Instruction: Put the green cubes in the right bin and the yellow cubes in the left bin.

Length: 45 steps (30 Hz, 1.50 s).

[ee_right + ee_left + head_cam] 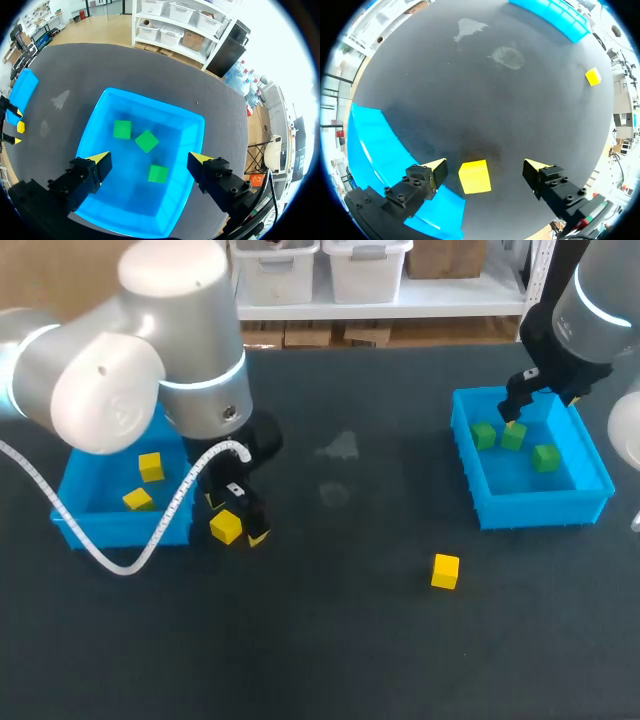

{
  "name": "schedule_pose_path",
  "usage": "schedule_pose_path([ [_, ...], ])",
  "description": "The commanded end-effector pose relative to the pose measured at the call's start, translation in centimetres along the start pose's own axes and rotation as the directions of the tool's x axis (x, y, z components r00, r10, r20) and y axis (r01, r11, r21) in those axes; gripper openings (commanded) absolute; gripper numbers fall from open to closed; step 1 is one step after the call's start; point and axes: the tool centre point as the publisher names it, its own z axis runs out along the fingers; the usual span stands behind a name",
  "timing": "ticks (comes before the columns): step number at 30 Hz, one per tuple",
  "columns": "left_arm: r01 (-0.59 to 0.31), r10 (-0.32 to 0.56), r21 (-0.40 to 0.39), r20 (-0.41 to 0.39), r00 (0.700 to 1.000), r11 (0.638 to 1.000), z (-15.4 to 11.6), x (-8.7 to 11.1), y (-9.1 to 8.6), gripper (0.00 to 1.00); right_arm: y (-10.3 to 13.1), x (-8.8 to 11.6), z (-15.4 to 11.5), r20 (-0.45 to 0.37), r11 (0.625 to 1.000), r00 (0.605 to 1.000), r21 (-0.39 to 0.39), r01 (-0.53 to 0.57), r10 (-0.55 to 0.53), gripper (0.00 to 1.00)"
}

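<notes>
A yellow cube [225,528] [474,176] lies on the dark table just right of the left blue bin [100,528] [372,145]. My left gripper [236,513] [485,166] is down around it, open, a finger on either side without touching. Two yellow cubes [150,466] [138,499] lie in that bin. Another yellow cube [445,571] [593,76] sits loose near the table's middle front. My right gripper [522,406] [150,159] hangs open and empty above the right blue bin [540,508] [150,101], which holds three green cubes [122,129] [146,141] [158,173].
A white cable loops from my left arm down in front of the left bin [120,565]. Faint pale smudges mark the table's middle [340,447]. Open tabletop lies between the two bins.
</notes>
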Motion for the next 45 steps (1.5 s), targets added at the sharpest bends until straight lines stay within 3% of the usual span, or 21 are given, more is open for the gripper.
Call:
schedule_pose_path([
  [1, 0.0, 0.0, -0.002, -0.002, 1.0, 1.0, 0.4, 0.1, -0.1, 1.0, 0.0, 0.2, -0.1, 0.004, 1.0, 1.0, 0.003, -0.001, 0.001, 1.0],
  [11, -0.015, 0.015, -0.02, -0.022, 1.0, 1.0, 1.0, 1.0, -0.3, 1.0, 0.0, 0.2, -0.1, 0.004, 1.0, 1.0, 0.003, -0.001, 0.001, 1.0],
  [12, -0.015, 0.014, -0.022, -0.024, 1.0, 1.0, 1.0, 1.1, -0.2, 0.64, 0.0, 0.2, -0.1, 0.004, 1.0, 1.0, 0.003, -0.001, 0.001, 1.0],
  [13, -0.011, 0.011, -0.027, -0.023, 1.0, 1.0, 1.1, 1.2, -0.1, 0.0, 0.0, 0.2, -0.1, 0.004, 1.0, 1.0, 0.003, -0.001, 0.001, 1.0],
  [25, -0.024, 0.022, -0.085, -0.015, 1.0, 0.996, 0.4, 1.0, 0.1, 0.0, 0.0, 0.2, -0.1, 0.004, 1.0, 1.0, 0.003, -0.001, 0.001, 1.0],
  [33, 0.038, -0.026, -0.104, 0.116, 0.993, 0.994, -3.8, -1.3, 0.9, 0.0, 0.0, 0.2, -0.1, 0.004, 1.0, 1.0, 0.003, -0.001, 0.001, 1.0],
  [39, 0.163, -0.129, -0.106, 0.268, 0.955, 0.981, -8.2, -2.7, 2.5, 0.0, 0.0, 0.2, -0.1, 0.004, 1.0, 1.0, 0.003, -0.001, 0.001, 1.0],
  [45, 0.309, -0.245, -0.168, 0.318, 0.916, 0.936, -9.7, -1.4, 5.7, 0.0, 0.0, 0.2, -0.1, 0.004, 1.0, 1.0, 0.003, -0.001, 0.001, 1.0],
])
